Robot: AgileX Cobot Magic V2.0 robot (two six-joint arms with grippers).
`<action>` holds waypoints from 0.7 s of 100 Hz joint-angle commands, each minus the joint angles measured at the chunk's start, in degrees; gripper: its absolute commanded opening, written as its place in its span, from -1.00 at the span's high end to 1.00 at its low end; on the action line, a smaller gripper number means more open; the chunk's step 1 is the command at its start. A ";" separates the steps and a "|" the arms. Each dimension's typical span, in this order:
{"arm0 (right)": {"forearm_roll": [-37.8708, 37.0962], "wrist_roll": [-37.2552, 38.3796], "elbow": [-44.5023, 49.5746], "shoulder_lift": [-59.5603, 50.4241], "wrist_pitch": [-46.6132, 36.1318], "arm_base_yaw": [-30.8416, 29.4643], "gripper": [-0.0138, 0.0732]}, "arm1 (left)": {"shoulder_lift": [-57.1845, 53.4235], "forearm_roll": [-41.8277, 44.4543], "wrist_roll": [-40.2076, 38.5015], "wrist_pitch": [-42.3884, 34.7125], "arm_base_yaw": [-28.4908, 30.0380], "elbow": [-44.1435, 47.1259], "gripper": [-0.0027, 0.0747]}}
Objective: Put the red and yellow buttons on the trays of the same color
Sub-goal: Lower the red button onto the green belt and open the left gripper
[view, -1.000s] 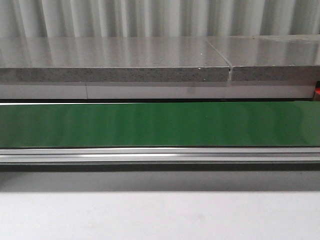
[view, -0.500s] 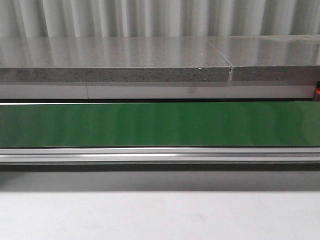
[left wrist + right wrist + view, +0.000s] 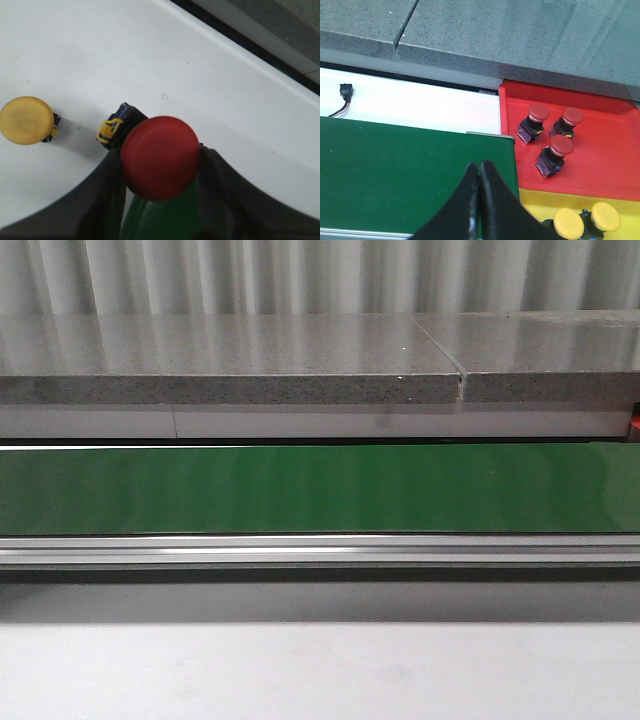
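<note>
Left pincer (image 3: 160, 200) clenched on red button (image 3: 160, 157) above white table (image 3: 100, 45), right pincer (image 3: 479, 172) closed empty, green belt (image 3: 320, 490), grey slab (image 3: 220, 360)

Yellow tray (image 3: 630, 207) cut by frame edge
</note>
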 commanded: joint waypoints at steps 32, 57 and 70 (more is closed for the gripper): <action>-0.71 -0.46 -1.37 -0.26 -4.59 0.01 0.84 | -7.17 -0.83 6.14 10.11 -3.93 -1.46 0.98; -0.71 -0.46 -1.37 -0.26 -4.59 0.01 0.84 | -7.17 -0.83 7.49 9.58 -7.36 2.67 0.98; -0.71 -0.46 -1.37 -0.26 -4.59 0.01 0.84 | -7.17 -0.83 7.66 8.12 -7.82 5.42 0.98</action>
